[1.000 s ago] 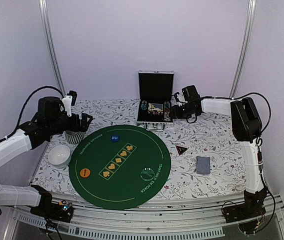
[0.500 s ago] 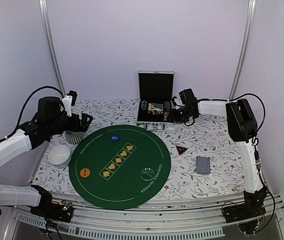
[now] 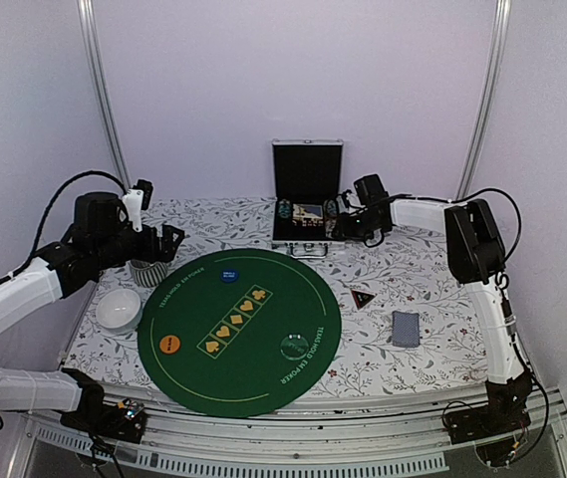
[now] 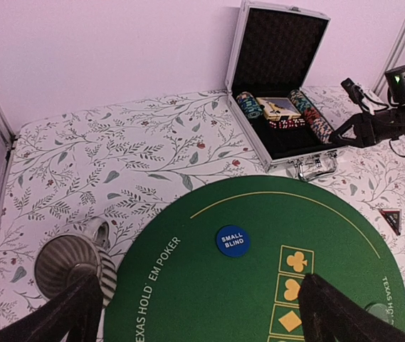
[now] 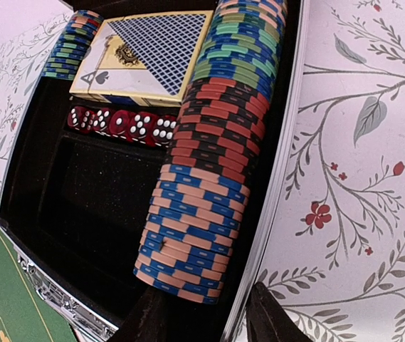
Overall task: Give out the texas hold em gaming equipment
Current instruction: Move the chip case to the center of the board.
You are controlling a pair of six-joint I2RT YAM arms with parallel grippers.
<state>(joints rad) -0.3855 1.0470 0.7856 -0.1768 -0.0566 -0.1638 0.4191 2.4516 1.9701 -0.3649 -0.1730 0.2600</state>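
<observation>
Just beyond the right pincer [image 5: 213, 305], parted and empty, the chip row [image 5: 202, 178] in the case [image 5: 81, 214].

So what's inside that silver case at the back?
The silver case holds a long row of poker chips, a shorter chip row, a card deck, red dice and a bare black compartment. Anything beneath the chips and deck is covered.
</observation>
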